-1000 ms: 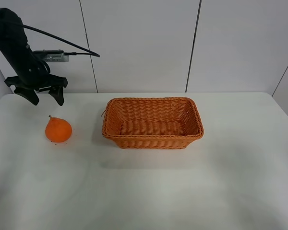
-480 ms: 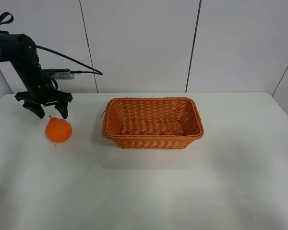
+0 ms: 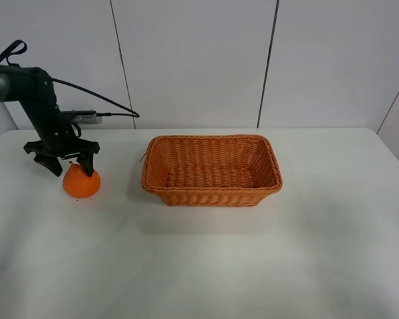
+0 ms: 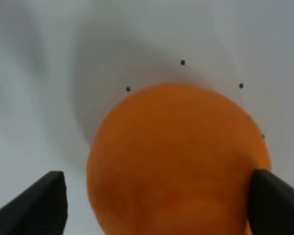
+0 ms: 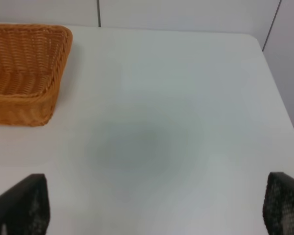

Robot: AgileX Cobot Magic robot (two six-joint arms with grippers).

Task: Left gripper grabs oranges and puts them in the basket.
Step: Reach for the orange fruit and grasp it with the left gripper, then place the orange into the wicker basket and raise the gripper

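The smooth white flat counter (image 3: pixel 206 266) fills the lower part of the high view. Behind it stands a pale grey wall of big flat panels (image 3: pixel 193 60), split by thin dark lines (image 3: pixel 266 66). A few tiny dark dots (image 4: pixel 182 62) sit on the counter.

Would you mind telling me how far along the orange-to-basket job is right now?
Done: nothing yet; the basket is empty. In hand: the left end effector is open around the orange, which rests on the table, not yet gripped. Remaining: close, lift, carry across and release into the basket.
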